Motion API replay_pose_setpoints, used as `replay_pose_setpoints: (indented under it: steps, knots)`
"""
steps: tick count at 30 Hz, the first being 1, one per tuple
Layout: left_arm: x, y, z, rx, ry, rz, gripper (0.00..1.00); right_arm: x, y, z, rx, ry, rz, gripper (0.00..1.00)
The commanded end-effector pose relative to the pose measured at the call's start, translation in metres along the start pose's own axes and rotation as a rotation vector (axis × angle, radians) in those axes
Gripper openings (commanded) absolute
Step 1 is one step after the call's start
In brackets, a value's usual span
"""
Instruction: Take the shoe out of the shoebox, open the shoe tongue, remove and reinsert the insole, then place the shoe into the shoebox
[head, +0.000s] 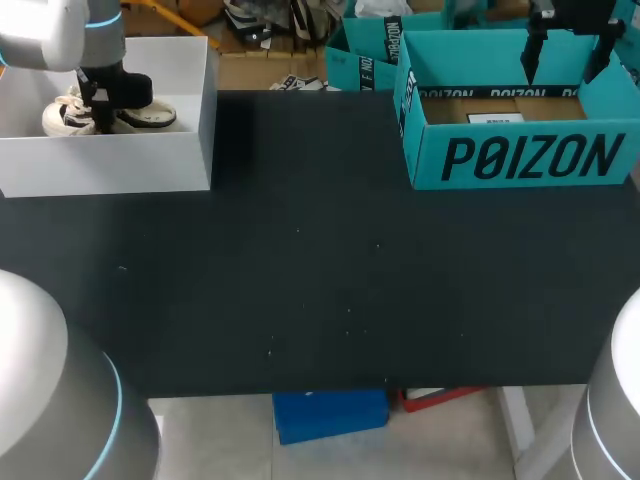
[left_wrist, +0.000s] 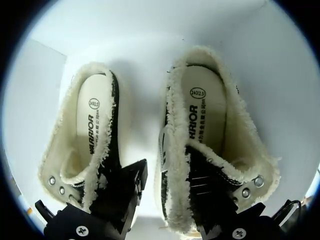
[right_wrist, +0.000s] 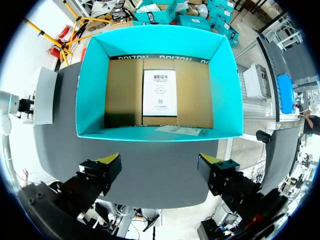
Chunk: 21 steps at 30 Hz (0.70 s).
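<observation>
A pair of black canvas shoes with cream fleece lining lies in the white box (head: 190, 120) at the table's far left. My left gripper (head: 105, 95) is down inside this box. In the left wrist view its black fingers (left_wrist: 132, 185) straddle the front of one shoe (left_wrist: 210, 140); one finger stands between the two shoes with a thin gap to the sole, so the gripper is part open. The other shoe (left_wrist: 90, 145) lies beside it. My right gripper (right_wrist: 160, 165) hangs open above the teal shoebox (right_wrist: 155, 131), holding nothing.
The teal shoebox (head: 520, 160) stands at the far right, open, with a brown cardboard floor and a white paper sheet (right_wrist: 160, 92) inside. More teal boxes stand behind it. The black table (head: 320, 290) stretches between the two boxes.
</observation>
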<state>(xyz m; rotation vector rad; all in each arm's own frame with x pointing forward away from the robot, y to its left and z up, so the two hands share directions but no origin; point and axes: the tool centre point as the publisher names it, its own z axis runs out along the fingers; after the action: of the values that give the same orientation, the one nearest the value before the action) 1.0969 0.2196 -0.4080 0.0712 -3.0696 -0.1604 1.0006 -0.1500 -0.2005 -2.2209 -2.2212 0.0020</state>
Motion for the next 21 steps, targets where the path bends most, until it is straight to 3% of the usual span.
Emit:
replay_pose_setpoints:
  steps: [1, 2, 3, 4, 9, 16, 21]
  knots:
    - [-0.003, -0.001, 0.007, -0.007, 0.004, 0.006, 0.35, 0.0, 0.0, 0.0, 0.0, 0.0, 0.0, 1.0]
    - [-0.003, -0.002, 0.008, -0.012, 0.004, 0.01, 0.29, 0.0, 0.0, 0.0, 0.0, 0.0, 0.0, 1.0]
    - [-0.003, -0.002, 0.008, -0.013, 0.003, 0.01, 0.04, 0.0, 0.0, 0.0, 0.0, 0.0, 0.0, 1.0]
    - [-0.003, -0.002, 0.008, -0.013, 0.004, 0.009, 0.0, 0.0, 0.0, 0.0, 0.0, 0.0, 0.0, 1.0]
    - [0.002, -0.003, -0.005, 0.001, -0.013, 0.022, 0.0, 0.0, 0.0, 0.0, 0.0, 0.0, 0.0, 1.0]
    - [0.015, -0.013, -0.04, 0.048, 0.009, 0.153, 0.0, 0.0, 0.0, 0.0, 0.0, 0.0, 0.0, 1.0]
    - [0.017, -0.019, -0.069, 0.015, -0.006, 0.206, 0.0, 0.0, 0.0, 0.0, 0.0, 0.0, 0.0, 1.0]
